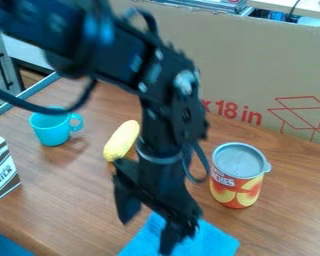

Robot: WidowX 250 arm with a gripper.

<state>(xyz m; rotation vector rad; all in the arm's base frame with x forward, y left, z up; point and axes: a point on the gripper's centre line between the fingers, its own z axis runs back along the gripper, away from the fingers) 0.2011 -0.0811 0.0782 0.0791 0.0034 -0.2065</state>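
Observation:
The black gripper [148,232] hangs over the front middle of the wooden table [69,200], its two fingers spread apart with nothing between them. Below and partly behind its right finger lies a blue cloth [213,240]. A yellow, elongated banana-like piece [122,141] lies behind the gripper to the left, partly beside the arm. Right of the gripper stands a can [237,182] with a grey top and an orange and yellow label. A turquoise cup [51,129] stands upright at the left, its handle to the right.
At the left edge stands a brown and white milk carton [2,172]. A large cardboard panel [256,65] with red print walls off the table's back. Something blue [6,245] shows at the lower left corner.

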